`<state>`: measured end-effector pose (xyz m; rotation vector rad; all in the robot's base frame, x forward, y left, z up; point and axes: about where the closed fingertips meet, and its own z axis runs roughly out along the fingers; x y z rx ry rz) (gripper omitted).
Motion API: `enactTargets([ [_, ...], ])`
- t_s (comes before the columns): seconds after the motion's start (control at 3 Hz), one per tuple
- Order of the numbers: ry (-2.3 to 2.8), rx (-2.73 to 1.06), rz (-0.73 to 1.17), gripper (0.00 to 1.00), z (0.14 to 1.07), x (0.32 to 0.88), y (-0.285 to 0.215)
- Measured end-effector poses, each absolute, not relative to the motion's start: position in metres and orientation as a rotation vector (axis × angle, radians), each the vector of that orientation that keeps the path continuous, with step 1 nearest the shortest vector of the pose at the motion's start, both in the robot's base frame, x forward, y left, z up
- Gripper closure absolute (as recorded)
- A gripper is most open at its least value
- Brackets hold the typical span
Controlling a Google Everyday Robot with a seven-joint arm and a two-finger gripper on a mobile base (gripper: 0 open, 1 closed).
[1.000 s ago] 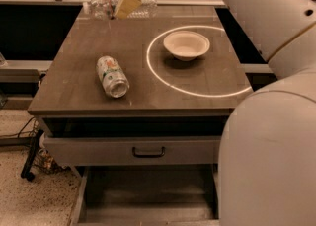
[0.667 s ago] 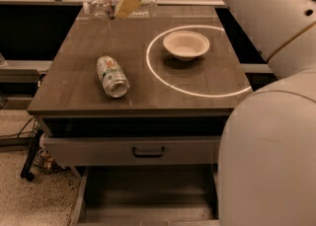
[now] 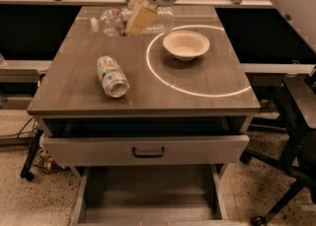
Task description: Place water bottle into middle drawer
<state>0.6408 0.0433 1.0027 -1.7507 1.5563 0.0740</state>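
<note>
Clear water bottle [image 3: 109,21] sideways | end effector [image 3: 133,28] directly over its middle | grasp state: held

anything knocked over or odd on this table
The white-and-green drink can lies on its side left of centre on the wooden tabletop, and the clear crinkled plastic water bottle is held sideways above the back of the table by the end effector. The pale round bowl sits upright; no spill shows.
</note>
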Motion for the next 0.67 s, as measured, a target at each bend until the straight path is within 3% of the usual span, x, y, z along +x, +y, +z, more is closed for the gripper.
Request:
enactTargets([
  [0.33, 1.682, -1.718, 0.036, 1.00, 1.001, 0.577, -0.005],
  [0.67, 1.788, -1.683, -0.047, 1.00, 1.006, 0.550, -0.049],
])
